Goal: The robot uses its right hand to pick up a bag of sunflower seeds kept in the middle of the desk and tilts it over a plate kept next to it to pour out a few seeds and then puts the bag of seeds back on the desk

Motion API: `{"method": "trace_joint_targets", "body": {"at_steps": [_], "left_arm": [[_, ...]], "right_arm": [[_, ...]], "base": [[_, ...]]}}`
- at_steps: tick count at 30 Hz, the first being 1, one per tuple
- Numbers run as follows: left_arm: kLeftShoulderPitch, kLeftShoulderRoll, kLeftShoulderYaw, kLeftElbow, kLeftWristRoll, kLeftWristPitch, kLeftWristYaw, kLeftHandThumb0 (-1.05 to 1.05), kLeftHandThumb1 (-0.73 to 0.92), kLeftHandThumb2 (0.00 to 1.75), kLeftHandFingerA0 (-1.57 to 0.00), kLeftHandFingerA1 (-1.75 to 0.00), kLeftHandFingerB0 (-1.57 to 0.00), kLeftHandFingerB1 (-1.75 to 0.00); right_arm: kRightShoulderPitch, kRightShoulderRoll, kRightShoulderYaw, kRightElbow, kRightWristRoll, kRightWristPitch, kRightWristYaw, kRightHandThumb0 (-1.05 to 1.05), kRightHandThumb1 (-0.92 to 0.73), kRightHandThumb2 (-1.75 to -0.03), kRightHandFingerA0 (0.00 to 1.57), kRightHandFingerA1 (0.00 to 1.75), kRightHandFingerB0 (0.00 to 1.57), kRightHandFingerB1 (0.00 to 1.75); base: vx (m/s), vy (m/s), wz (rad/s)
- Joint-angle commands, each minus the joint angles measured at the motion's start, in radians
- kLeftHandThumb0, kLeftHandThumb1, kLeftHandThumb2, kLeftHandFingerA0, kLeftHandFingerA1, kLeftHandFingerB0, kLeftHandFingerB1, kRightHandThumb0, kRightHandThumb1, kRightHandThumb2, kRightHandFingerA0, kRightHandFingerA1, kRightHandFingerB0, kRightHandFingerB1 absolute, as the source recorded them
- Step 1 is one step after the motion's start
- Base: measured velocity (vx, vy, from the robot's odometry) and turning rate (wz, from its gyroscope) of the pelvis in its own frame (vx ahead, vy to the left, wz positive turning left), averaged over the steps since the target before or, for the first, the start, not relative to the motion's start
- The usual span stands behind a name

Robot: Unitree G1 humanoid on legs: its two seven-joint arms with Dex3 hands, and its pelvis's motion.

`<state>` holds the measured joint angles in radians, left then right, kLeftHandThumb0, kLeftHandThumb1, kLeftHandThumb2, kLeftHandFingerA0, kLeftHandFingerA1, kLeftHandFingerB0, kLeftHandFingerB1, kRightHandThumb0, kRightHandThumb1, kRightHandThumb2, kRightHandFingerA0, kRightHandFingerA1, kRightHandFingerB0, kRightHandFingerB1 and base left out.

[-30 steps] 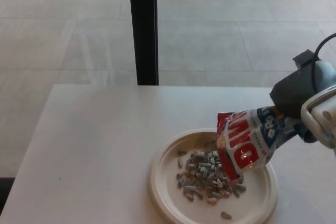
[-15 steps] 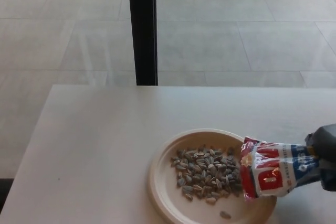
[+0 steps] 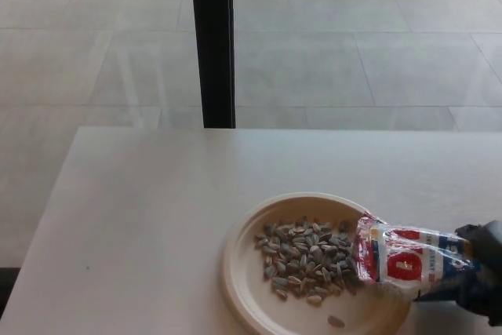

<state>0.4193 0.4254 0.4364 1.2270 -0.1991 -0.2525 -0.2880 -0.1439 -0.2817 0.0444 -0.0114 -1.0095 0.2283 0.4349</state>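
Note:
The red, white and blue seed bag (image 3: 404, 255) lies on its side over the right rim of the cream plate (image 3: 243, 272), its open mouth facing left toward the seeds. A heap of grey sunflower seeds (image 3: 306, 260) covers the middle of the plate, and one stray seed (image 3: 336, 322) lies near the front rim. My right hand (image 3: 480, 272) shows at the picture's right edge, low over the desk, its black fingers closed on the bag's far end. The left hand does not show.
The pale desk (image 3: 141, 217) runs left and back from the plate. A black vertical post (image 3: 212, 41) stands behind the desk's far edge, in front of a grey tiled floor.
My right hand has dropped and pulled back to the right with the bag. The bag went from tilted mouth-down above the plate to lying flat over its right rim. The seed heap is uncovered.

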Motion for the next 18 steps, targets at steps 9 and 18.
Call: {"method": "trace_joint_targets", "body": {"at_steps": [9,18], "left_arm": [[0.018,0.001,-0.007,0.021,0.007,-0.022,0.024,-0.87,0.86,0.80,-0.41,-0.72,-0.31,-0.60],[0.035,-0.006,0.003,0.023,-0.008,-0.020,0.008,-0.87,0.87,0.80,-0.38,-0.71,-0.30,-0.59]], "right_arm": [[0.092,0.165,-0.057,0.005,0.189,-0.035,-0.313,-0.35,-0.57,-1.10,0.94,1.75,0.79,1.46],[0.123,0.196,-0.115,0.187,0.246,-0.162,-0.569,-0.31,-0.62,-0.94,0.90,1.69,0.80,1.31]], "base": [[0.00,0.000,0.00],[0.00,0.000,0.00]]}}
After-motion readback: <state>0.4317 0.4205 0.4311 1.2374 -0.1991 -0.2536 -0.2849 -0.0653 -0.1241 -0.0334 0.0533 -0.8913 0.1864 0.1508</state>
